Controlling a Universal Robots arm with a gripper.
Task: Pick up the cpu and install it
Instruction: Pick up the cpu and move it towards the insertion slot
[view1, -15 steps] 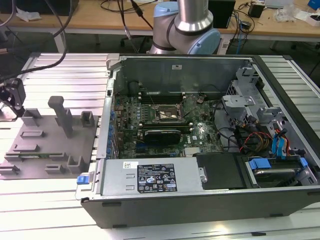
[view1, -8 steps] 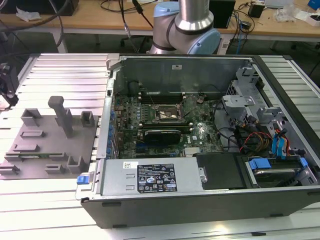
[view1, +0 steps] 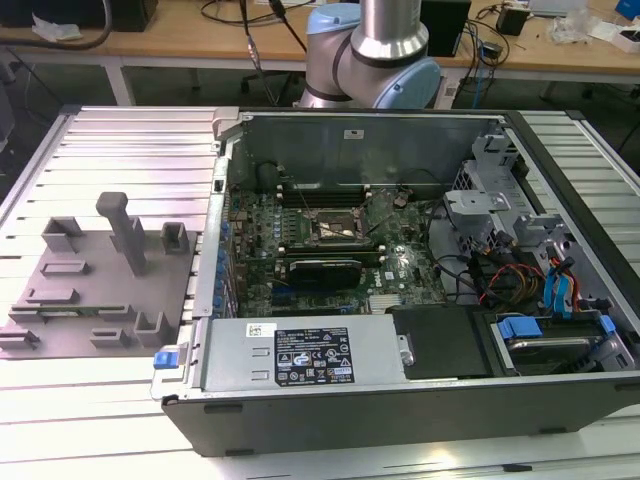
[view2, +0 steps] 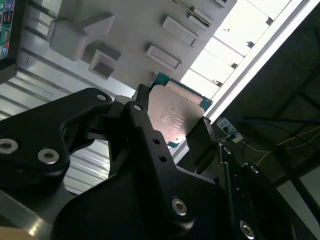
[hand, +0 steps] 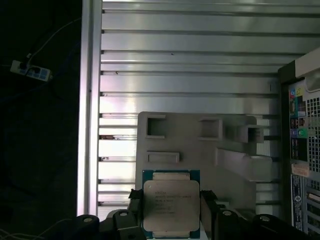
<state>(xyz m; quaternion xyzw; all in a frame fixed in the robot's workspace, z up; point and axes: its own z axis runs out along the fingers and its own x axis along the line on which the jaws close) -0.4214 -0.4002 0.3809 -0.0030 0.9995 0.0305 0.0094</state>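
Surface: ribbed metal counter (view1: 100, 400) carrying grey fixture plate (view1: 90, 300) and open computer case (view1: 400, 400) | Grip: fingers (hand: 208, 205) clamped on cpu (hand: 167, 205), near plate | Hidden: cpu's side edges behind fingers; floor (hand: 40, 150) beyond counter dark

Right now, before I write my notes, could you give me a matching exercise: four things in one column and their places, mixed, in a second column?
Things:
1. cpu
2. socket
3. grey fixture
4. arm

Places:
A. on the ribbed table, at the exterior view's left of the case
B. beyond the case's far wall
C. gripped in the tool
D. on the motherboard, inside the case

Pairs: 1-C, 2-D, 3-A, 4-B
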